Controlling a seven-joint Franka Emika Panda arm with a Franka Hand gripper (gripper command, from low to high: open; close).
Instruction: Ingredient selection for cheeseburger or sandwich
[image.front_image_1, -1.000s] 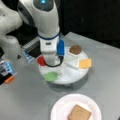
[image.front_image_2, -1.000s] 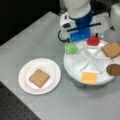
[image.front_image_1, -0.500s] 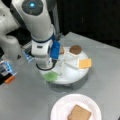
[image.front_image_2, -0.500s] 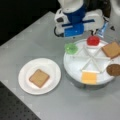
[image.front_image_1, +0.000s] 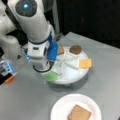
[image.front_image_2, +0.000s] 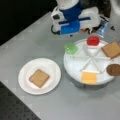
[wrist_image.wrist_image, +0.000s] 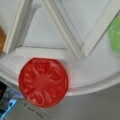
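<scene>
The ingredients lie in a white segmented tray (image.front_image_2: 75, 65): red tomato disc (image.front_image_2: 93, 40) (wrist_image.wrist_image: 43, 81), green lettuce (image.front_image_2: 71, 48) (image.front_image_1: 51, 75), bread square (image.front_image_2: 111, 49), dark patty (image.front_image_2: 113, 69) (image.front_image_1: 75, 49), orange cheese (image.front_image_2: 89, 77) (image.front_image_1: 85, 63). A second bread square (image.front_image_2: 38, 78) (image.front_image_1: 78, 113) lies alone on the paper plate (image.front_image_2: 26, 71). No stacked sandwich is in view. My gripper (image.front_image_1: 43, 70) hangs over the tray's rim, above the tomato and beside the lettuce. The wrist view looks straight down on the tomato and shows no fingers.
The arm's white body (image.front_image_1: 32, 22) fills a front view's left and hides part of the tray. A blue and orange object (image.front_image_1: 7, 72) sits at the table's left edge. Grey tabletop (image.front_image_2: 30, 42) surrounds the plate and the tray.
The arm has shifted a little but is still over the tray's rim by the tomato and lettuce. The ingredients and the plate have not moved.
</scene>
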